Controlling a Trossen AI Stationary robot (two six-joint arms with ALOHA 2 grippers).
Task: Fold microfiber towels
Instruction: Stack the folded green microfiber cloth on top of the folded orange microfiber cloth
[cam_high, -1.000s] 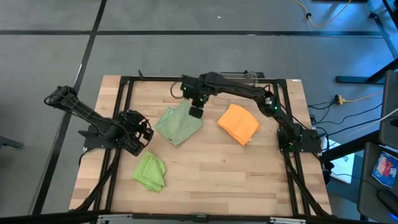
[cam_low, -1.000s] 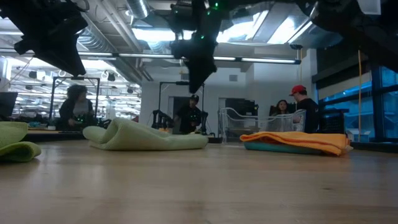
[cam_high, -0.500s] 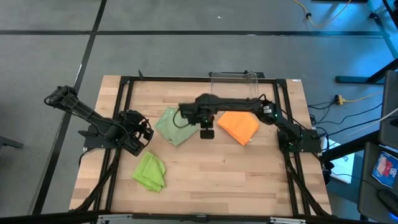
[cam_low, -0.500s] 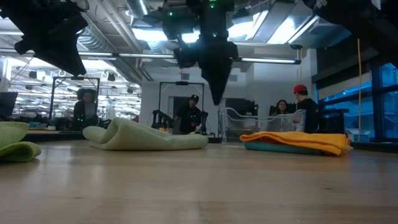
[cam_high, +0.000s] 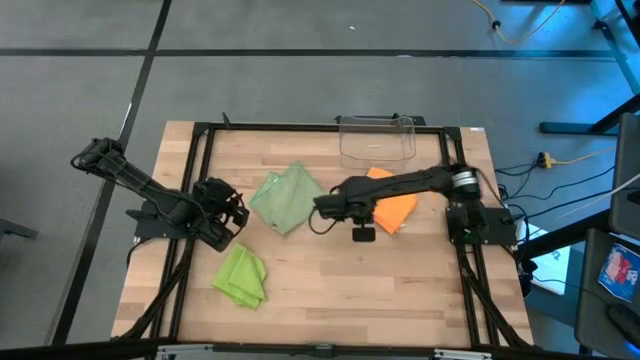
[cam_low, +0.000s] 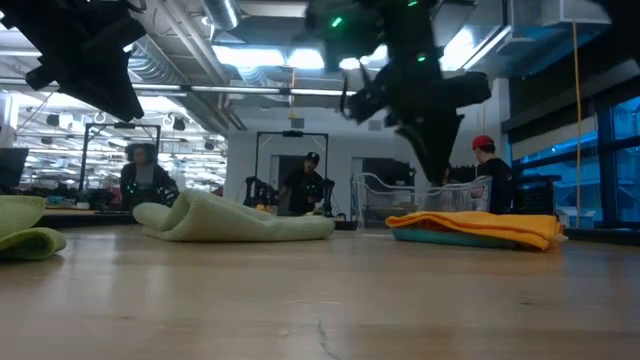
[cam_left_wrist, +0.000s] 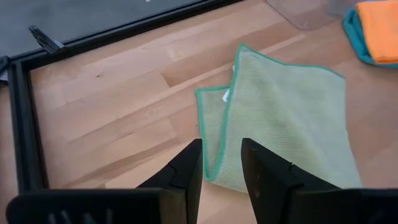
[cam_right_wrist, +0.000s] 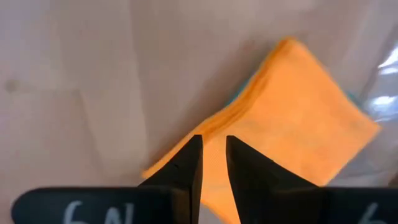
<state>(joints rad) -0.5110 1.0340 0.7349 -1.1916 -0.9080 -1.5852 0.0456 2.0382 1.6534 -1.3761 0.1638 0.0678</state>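
The pale sage green towel (cam_high: 287, 197) lies loosely folded at the table's middle left, also shown in the left wrist view (cam_left_wrist: 280, 118). The orange towel (cam_high: 392, 207) lies folded on top of a teal towel (cam_low: 450, 238) at the middle right. The lime green towel (cam_high: 242, 275) lies crumpled at the near left. My right gripper (cam_high: 361, 232) hangs above the orange towel's near left edge (cam_right_wrist: 249, 124), pointing down, fingers a narrow gap apart with nothing between. My left gripper (cam_high: 228, 210) waits left of the sage towel, open and empty (cam_left_wrist: 221, 168).
A clear plastic bin (cam_high: 377, 135) stands at the table's far edge behind the orange towel. A black frame (cam_high: 200, 180) runs along the table's sides. Bare wood (cam_high: 360, 290) lies toward the near edge. People stand in the room beyond the table (cam_low: 305, 185).
My right gripper has swung from above the sage towel toward the table's right and near edge and has sunk a little, and is now over the orange towel's edge. No towel has moved.
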